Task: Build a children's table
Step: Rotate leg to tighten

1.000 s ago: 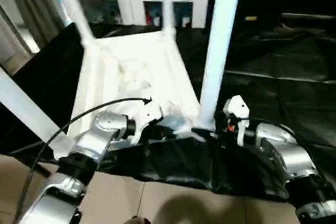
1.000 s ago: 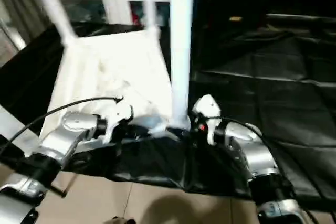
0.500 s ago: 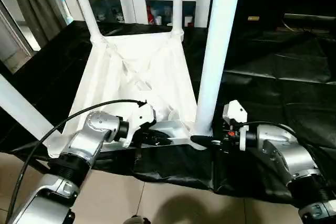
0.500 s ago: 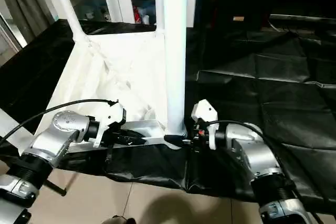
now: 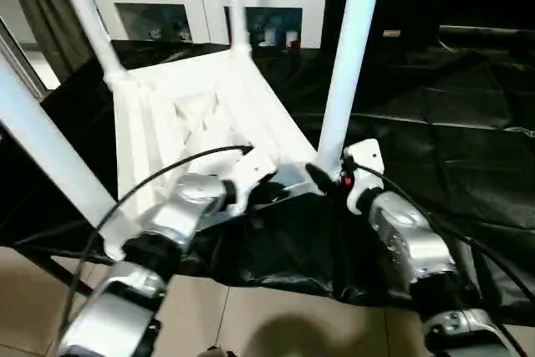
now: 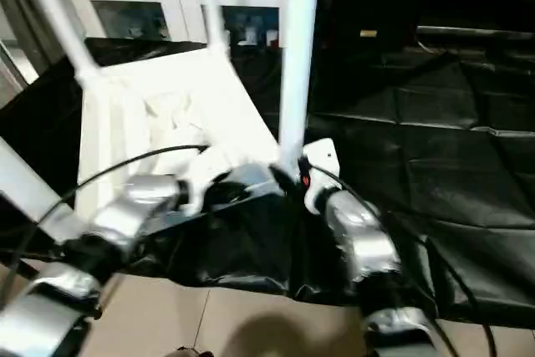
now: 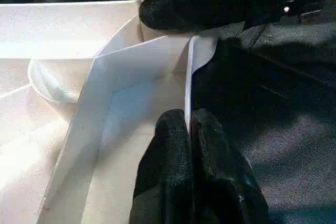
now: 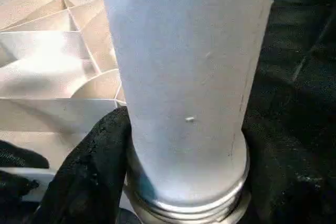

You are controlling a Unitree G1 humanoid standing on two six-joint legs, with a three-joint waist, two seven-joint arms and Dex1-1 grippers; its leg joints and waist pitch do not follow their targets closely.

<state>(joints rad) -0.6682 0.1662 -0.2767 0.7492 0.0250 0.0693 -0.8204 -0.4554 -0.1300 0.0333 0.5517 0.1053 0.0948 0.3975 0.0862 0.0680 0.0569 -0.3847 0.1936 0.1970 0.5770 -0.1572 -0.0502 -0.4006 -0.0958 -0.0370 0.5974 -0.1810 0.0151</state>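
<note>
we see the children's table (image 5: pixel 196 114) lying upside down on a black sheet (image 5: pixel 435 114), its legs pointing up. at left, our left gripper (image 7: pixel 189 129) has its fingers pinched shut on the thin near edge of the top. at right, our right gripper (image 8: pixel 184 182) has its fingers partly closed around the base of the near right leg (image 5: pixel 347 56). further right, the sheet lies open.

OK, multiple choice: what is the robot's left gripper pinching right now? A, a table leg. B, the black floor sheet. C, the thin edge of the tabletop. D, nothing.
C: in the left wrist view the left gripper is shut on the thin rim of the tabletop.
</note>
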